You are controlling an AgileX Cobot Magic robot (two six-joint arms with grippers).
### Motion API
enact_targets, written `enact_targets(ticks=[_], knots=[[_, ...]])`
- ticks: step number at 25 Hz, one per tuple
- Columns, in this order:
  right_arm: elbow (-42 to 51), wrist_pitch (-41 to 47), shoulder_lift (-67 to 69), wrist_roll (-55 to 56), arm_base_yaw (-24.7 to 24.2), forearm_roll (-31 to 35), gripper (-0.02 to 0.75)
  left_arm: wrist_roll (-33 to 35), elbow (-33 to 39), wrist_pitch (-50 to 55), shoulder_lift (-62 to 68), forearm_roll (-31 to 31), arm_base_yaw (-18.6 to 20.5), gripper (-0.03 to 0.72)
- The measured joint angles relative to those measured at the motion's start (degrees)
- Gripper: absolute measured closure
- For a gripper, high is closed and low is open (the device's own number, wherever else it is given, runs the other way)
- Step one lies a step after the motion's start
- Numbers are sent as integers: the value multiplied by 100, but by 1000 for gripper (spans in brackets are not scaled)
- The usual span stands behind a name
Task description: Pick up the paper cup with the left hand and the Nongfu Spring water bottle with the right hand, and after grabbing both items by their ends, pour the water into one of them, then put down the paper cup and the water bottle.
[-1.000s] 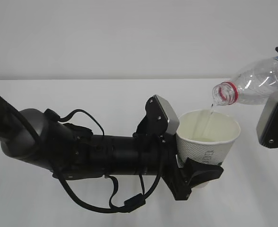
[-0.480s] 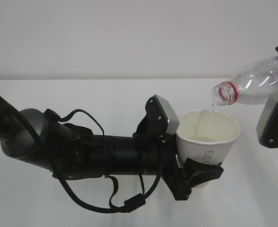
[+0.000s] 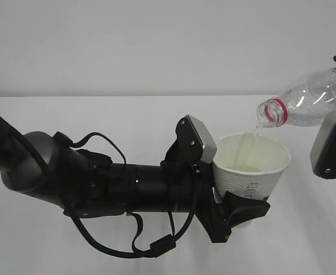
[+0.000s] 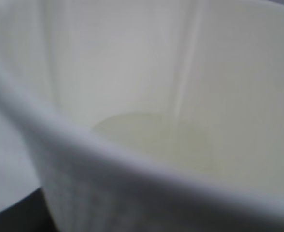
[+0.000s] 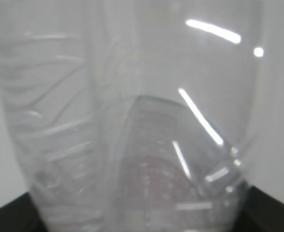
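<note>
Left pincer [image 3: 236,207] grips the cup [image 3: 250,172]; right pincer [image 3: 335,143] grips the tipped bottle [image 3: 308,103], water [image 3: 253,135] trickling in.

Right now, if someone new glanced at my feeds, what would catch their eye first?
Probably the thin stream of water falling from the tipped Nongfu Spring water bottle at upper right into the paper cup just below its mouth. Next, the bulky black left hand reaching in from the left, clamped low on the cup. The right hand holds the bottle at the frame's right edge.
</note>
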Motion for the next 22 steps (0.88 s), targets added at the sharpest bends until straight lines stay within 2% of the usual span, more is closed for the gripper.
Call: enact_targets(ticks=[22], knots=[[0,-21,0,-13,0,0,244,0,0,-38,0,0,0,196]])
